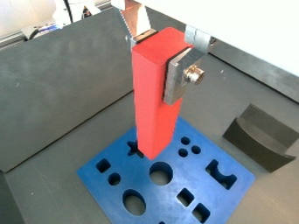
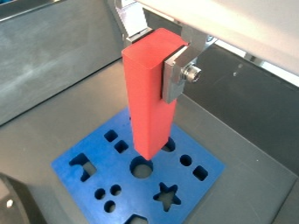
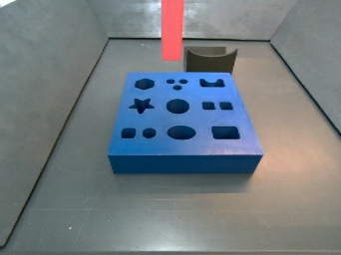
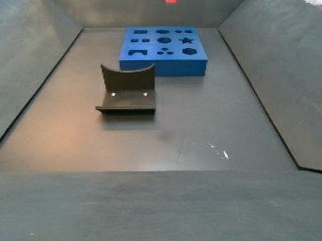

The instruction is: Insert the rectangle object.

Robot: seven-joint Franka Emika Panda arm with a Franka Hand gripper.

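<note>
— How far had you got?

— I had the red bar (image 1: 156, 96) clamped upright in the end effector (image 1: 163, 66), one silver finger (image 1: 183, 77) flat against its side, hanging above the blue block (image 3: 181, 118). In both wrist views its lower end hovered over the holes, apparently not yet in any.

— So what was left?

— By my reckoning, the whole insertion: line it up with the rectangular hole (image 3: 225, 130), then lower. The dark notched block (image 4: 126, 89) sat well apart on the table (image 4: 189, 141).
</note>
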